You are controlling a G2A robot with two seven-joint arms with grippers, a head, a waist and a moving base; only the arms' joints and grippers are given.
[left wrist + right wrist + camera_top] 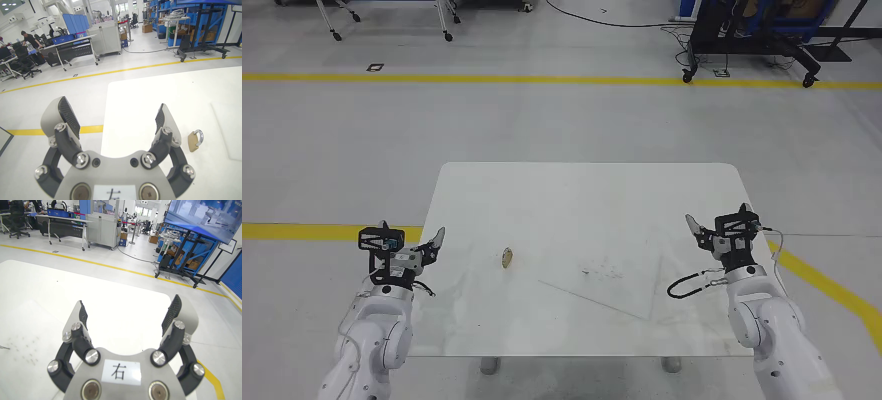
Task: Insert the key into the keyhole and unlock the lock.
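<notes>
A small brass padlock (507, 257) with a silver shackle lies on the white table (592, 190), left of centre. In the left wrist view the padlock (194, 141) rests on its side just beyond my left gripper (113, 106), which is open and empty. In the top view the left gripper (410, 238) hovers at the table's left edge. At the table's right edge my right gripper (720, 222) is open too, and the right wrist view shows the right gripper (128, 301) with nothing between its fingers. A thin metallic sliver (4, 348) lies on the table; I cannot tell what it is.
Faint smudges and scratch marks (600, 268) sit right of the table's centre. A black cable (687, 285) loops beside the right arm. Yellow floor lines (542, 78) run around the table, and a wheeled stand (752, 45) stands well behind it.
</notes>
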